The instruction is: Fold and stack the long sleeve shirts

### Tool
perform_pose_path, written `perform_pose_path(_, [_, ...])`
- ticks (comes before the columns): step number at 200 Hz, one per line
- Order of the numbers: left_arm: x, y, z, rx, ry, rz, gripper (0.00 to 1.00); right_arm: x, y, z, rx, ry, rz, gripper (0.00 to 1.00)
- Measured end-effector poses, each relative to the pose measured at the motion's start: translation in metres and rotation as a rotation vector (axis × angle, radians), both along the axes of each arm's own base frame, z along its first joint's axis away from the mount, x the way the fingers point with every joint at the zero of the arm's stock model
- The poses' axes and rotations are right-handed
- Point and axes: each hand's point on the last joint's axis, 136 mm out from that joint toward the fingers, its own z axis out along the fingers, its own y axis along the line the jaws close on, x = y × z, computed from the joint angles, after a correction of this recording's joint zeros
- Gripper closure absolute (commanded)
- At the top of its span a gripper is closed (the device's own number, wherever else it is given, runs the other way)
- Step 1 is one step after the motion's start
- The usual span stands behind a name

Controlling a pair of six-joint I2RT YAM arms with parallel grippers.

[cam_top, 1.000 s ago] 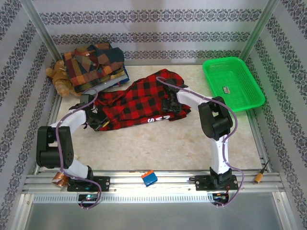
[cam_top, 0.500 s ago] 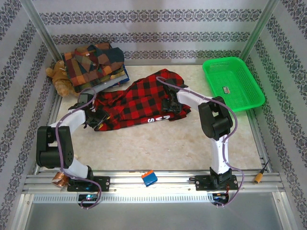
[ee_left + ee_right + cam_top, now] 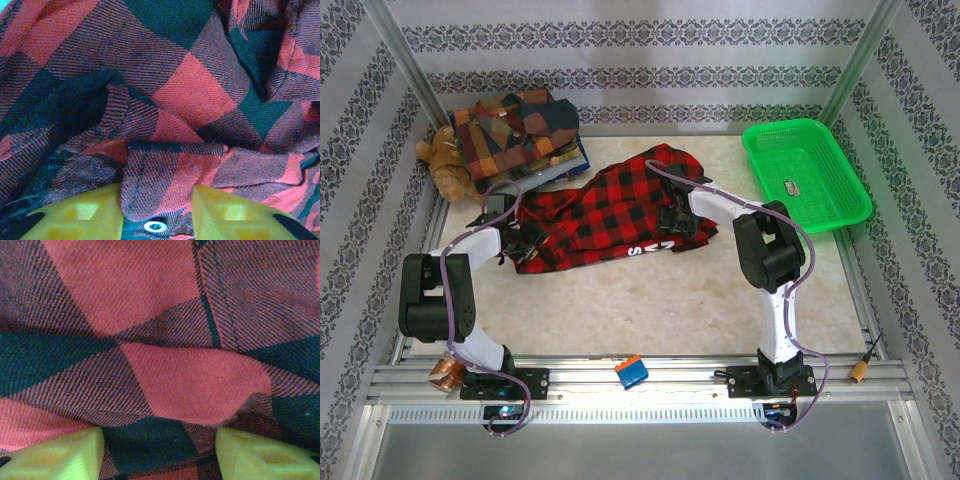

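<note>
We think the red-and-black shirt (image 3: 610, 205) is soft and floppy; best pinch the cuff (image 3: 155, 170) lying inside our left gripper (image 3: 156, 195), hold unclear; right gripper (image 3: 159, 437) gapes over cloth.

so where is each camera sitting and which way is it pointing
top external: fixed above and behind the arm bases, looking down over the table; both arms show, left claw and right claw on the red-and-black shirt.
left wrist: on the left arm's wrist, facing along its yellow fingers at a buttoned cuff fold lying between them.
right wrist: on the right arm's wrist, facing close down onto the shirt's check, its own fingers wide apart.
shared: all three see that same shirt.
</note>
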Motion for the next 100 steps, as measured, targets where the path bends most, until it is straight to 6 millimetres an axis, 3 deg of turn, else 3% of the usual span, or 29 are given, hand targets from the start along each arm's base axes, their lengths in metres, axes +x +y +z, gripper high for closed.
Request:
perform_pose_path(39, [-0.002, 0.000, -0.005, 0.001, 0.018, -0.004, 0.87, 0.000, 0.000, 0.000, 0.000, 0.000, 0.000, 0.40])
perform_pose_path(68, [-0.007, 0.002, -0.005, 0.026, 0.043, -0.028, 0.92, 0.000, 0.000, 0.000, 0.000, 0.001, 0.000, 0.40])
perform_pose_path(100, [-0.001, 0.013, 0.009, 0.091, 0.042, -0.068, 0.96, 0.000, -0.001, 0.000, 0.000, 0.001, -0.002, 0.40])
